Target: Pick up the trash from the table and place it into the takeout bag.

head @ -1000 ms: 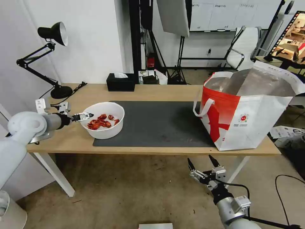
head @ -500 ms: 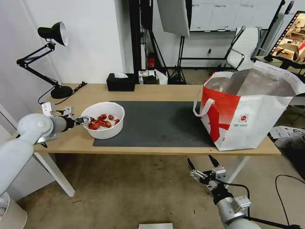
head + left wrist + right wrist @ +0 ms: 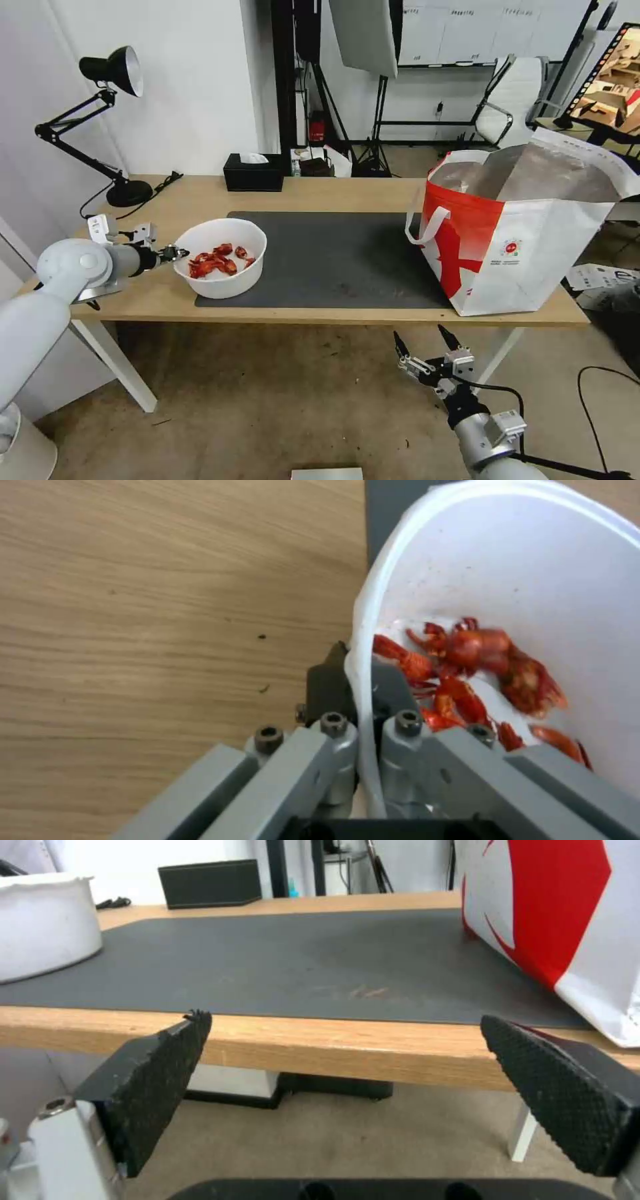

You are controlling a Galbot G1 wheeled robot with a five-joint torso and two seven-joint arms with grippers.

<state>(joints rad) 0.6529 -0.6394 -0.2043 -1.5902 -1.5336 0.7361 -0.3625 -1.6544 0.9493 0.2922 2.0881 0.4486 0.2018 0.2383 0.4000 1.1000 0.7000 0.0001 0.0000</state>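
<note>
takeout bag (image 3: 533, 267) interior hidden, perhaps holding trash

Bowls: one — a white bowl (image 3: 220, 257) of red shells
Red shells (image 3: 215, 261): several pieces in a heap — too clustered to count exactly
Takeout bags: one, the white-and-red takeout bag (image 3: 517, 263)
Bag strap handles (image 3: 427, 227): one plainly seen on the near side
Tables: one, the light-wood table (image 3: 347, 193)
Mats: one dark grey mat (image 3: 340, 257)
Tissue boxes: one black tissue box (image 3: 253, 172)
Desk lamps: one black desk lamp (image 3: 107, 120)
Grippers: two, the left gripper (image 3: 175, 253) and the right gripper (image 3: 427, 347)
</note>
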